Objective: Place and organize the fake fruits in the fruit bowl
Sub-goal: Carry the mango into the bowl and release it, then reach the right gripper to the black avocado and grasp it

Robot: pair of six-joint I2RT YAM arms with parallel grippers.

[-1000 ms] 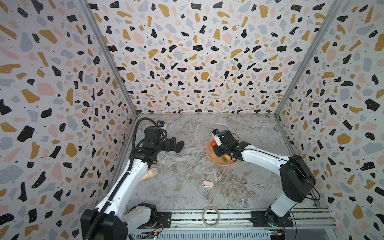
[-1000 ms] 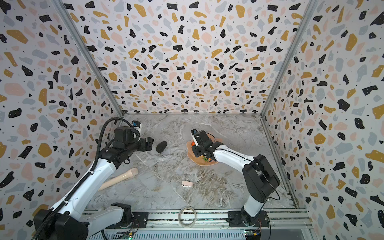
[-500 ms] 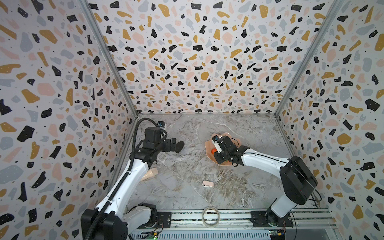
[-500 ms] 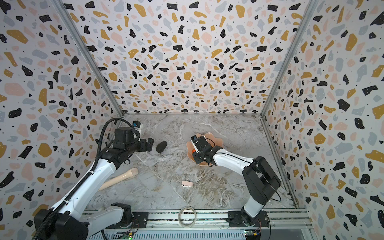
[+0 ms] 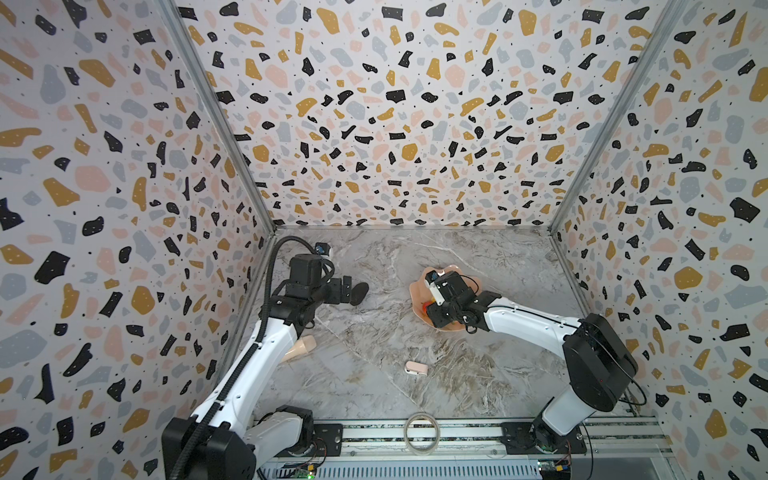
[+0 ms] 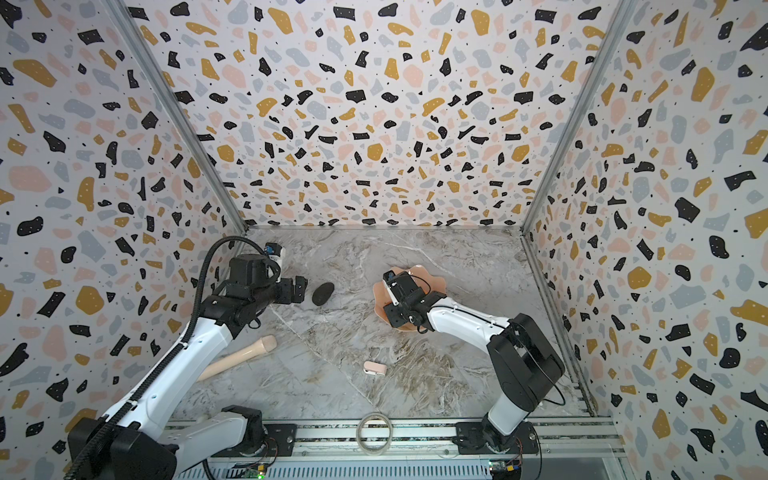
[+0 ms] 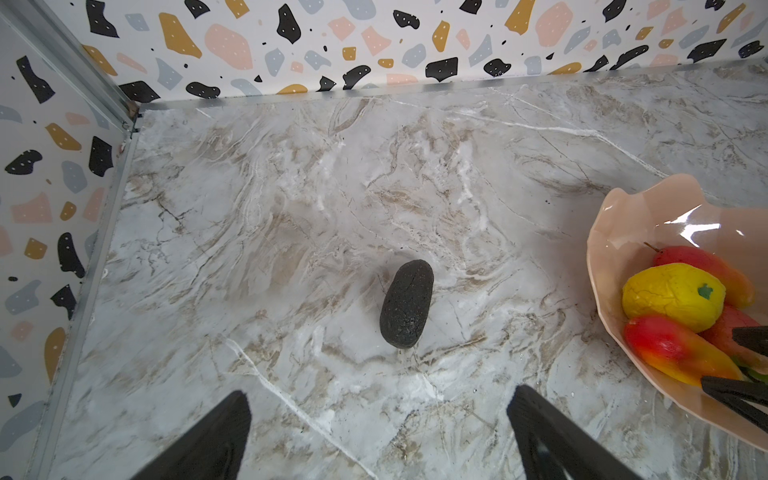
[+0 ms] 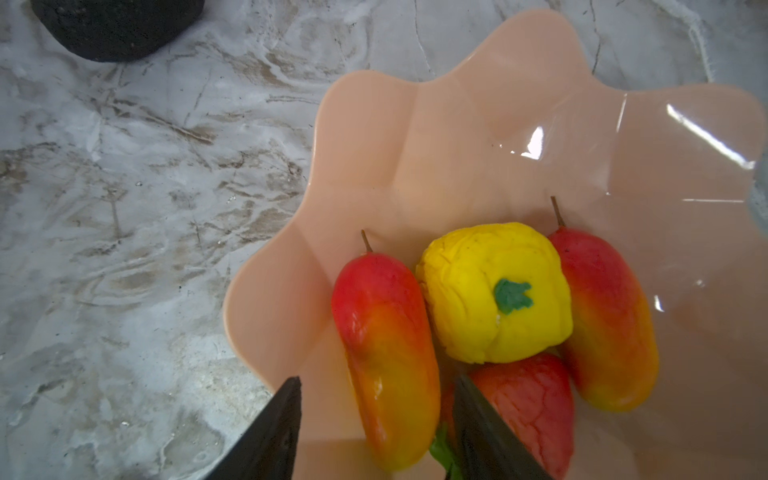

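While four fruits [image 7: 675,297] sit in the bowl [image 8: 374,166], the oval [image 7: 406,303] lies out on the bench [image 7: 291,187].
Mangoes [image 8: 386,353], citrus [image 8: 494,291] and strawberry [image 8: 532,407] crowd one side of the bowl, leaving it room. My right claw [image 8: 376,380] stands part-open astride one of the mangoes, loose, not pinching. My left claw [image 7: 380,399] gapes wide just short of the oval, toward the back-left corner, lined up to take it.

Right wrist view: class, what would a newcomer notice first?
The bright yellow citrus sits wedged between two mangoes in the peach bowl, a strawberry beside them. One black fruit lies alone outside on the marble, ahead of the open left gripper.
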